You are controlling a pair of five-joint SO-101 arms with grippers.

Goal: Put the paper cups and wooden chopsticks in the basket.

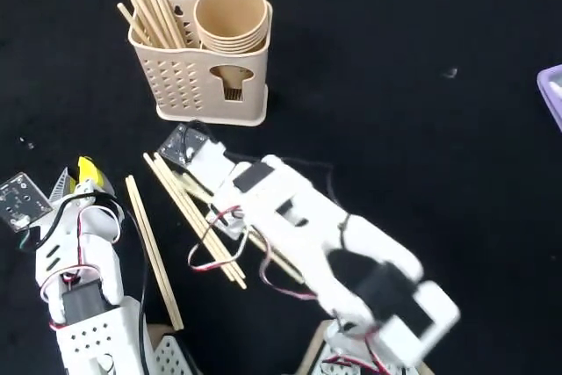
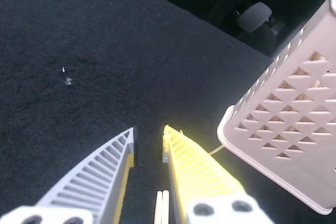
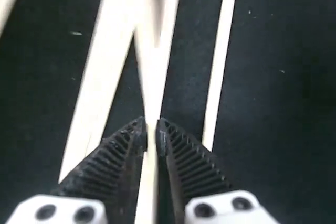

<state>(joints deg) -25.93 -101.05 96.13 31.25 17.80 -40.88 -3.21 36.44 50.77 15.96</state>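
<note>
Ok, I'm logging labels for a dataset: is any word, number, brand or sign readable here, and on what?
No text can be read.
The beige perforated plastic basket shows only cut-out shapes, no lettering.
The stacked tan paper cups and the loose wooden chopsticks on the black table are plain.

two white plastic arms at a black table. the left arm (image 1: 92, 256) carries bundled red, white and black cables, a dark motor in its shell and a perforated white base. the right arm (image 1: 299, 217) is built of boxy white links with black motor faces and loops of red and white wire. the left gripper (image 2: 148, 135) pairs one grey ribbed finger with one yellow, each on a white mount with two screw holes. the right gripper (image 3: 151, 127) is black and ribbed, on matching white mounts.
</note>
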